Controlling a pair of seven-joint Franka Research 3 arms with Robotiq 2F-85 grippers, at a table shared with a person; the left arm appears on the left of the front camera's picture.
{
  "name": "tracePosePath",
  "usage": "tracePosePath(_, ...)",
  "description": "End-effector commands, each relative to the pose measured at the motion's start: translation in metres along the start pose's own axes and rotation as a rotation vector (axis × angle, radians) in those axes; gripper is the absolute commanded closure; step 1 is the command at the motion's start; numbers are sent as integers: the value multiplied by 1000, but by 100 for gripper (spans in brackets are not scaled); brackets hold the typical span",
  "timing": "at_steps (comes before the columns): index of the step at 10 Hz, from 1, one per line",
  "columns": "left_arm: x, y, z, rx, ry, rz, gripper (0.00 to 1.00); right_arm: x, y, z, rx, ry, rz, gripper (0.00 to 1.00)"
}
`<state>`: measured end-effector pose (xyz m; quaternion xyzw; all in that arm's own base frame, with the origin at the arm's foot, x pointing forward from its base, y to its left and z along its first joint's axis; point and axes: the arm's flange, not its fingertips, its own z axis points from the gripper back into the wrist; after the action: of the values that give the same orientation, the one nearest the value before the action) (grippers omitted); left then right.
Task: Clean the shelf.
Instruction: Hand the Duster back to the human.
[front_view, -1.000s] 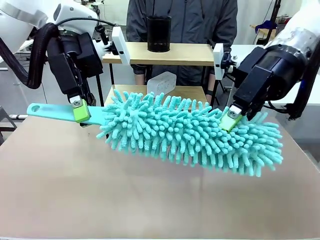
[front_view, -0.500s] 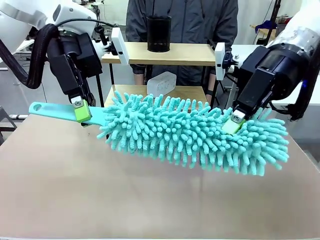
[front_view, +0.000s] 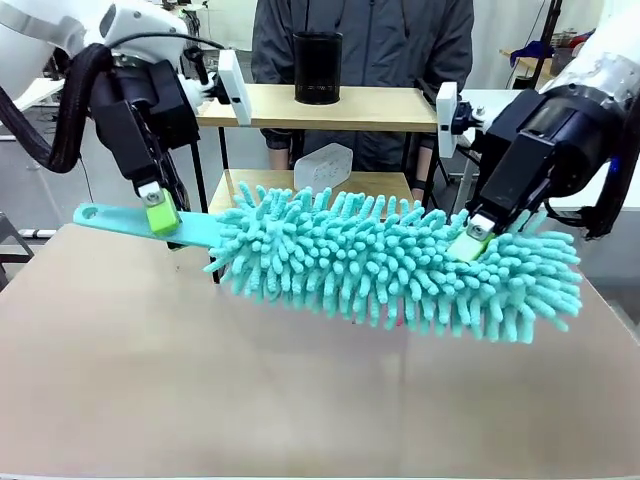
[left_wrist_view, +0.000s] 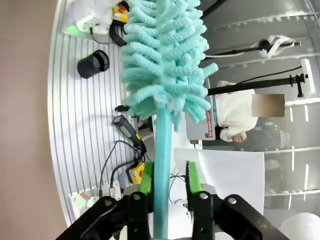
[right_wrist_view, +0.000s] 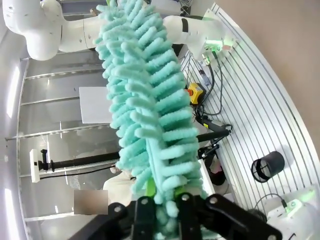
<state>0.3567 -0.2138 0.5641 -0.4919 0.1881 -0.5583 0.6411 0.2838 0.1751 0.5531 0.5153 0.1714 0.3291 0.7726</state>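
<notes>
**Handing the duster to one arm**

The right pincer (front_view: 468, 243) is clamped on the fluffy turquoise chenille duster (front_view: 400, 268). The left pincer (left_wrist_view: 169, 186) stands apart around its flat handle. The two-tier wooden shelf in a black metal frame (front_view: 330, 107) waits on the far part of the table (front_view: 300, 400). Withdraw the left straight, avoiding snagging the handle.

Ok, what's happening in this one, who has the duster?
The right arm holds a teal chenille duster in the air over the table. The right gripper is clamped shut on the fluffy head near its far end. The left gripper is at the flat handle, but its green pads stand apart from it, so it looks released. The shelf, with a black cup on top and a person behind, is not yet being wiped.
</notes>
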Motion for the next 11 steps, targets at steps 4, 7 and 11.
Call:
tracePosePath(4, -141, -66, 46, 315, -665, 84, 0, -72, 17, 85, 14, -228, 37, 100)
tracePosePath(7, -209, -59, 46, 381, -1098, 117, 0, -187, 51, 169, -11, -785, 150, 100)
tracePosePath(11, -189, -6, 59, 248, -1049, 129, 0, -240, -22, 209, -177, -1379, -260, 100)
